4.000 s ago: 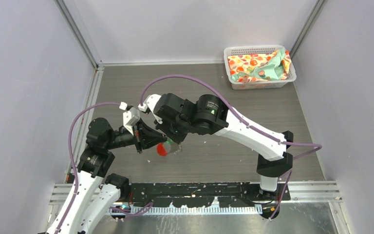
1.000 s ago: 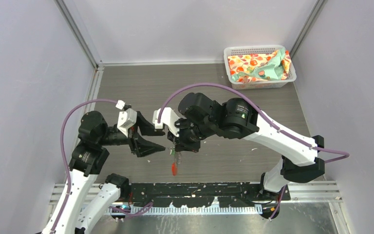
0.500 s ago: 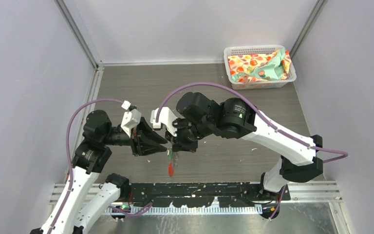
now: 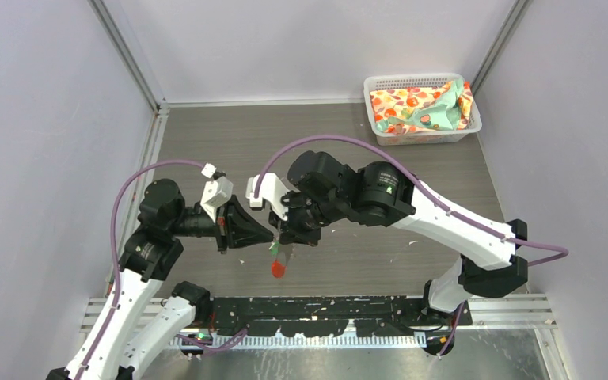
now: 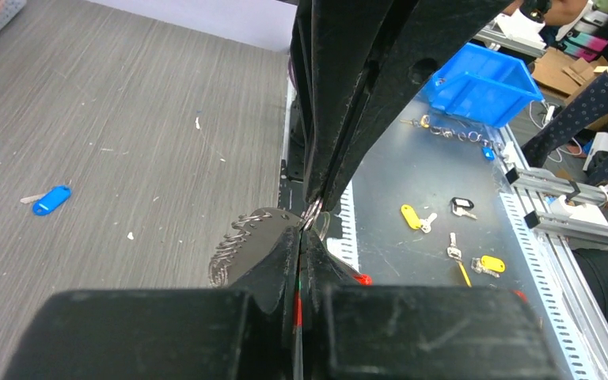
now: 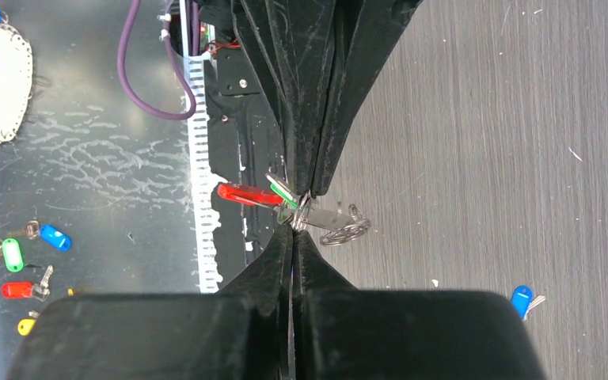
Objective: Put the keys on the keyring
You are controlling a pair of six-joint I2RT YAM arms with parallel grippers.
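The keyring (image 4: 277, 255) hangs above the table between my two gripper tips, its red tag (image 4: 277, 270) dangling below. The green key (image 4: 273, 248) hangs at the ring. My right gripper (image 4: 286, 237) is shut on the ring's wire (image 6: 309, 215). My left gripper (image 4: 267, 235) is shut on the same ring (image 5: 313, 212), tip to tip with the right one. The right wrist view shows the red tag (image 6: 247, 194) and the green key (image 6: 285, 192) by the tips. The blue key (image 5: 51, 199) lies loose on the table and also shows in the right wrist view (image 6: 522, 299). It is hidden in the top view.
A white basket (image 4: 380, 83) with a colourful cloth stands at the back right. Past the table's near edge a metal bench holds a blue bin (image 5: 483, 83), spare tagged keys (image 5: 412, 215) (image 6: 12, 255) and a white oval ring (image 6: 4, 83).
One second ago my left gripper stood open to the left of the ring. It has moved right and shut on the ring. The red tag has swung slightly.
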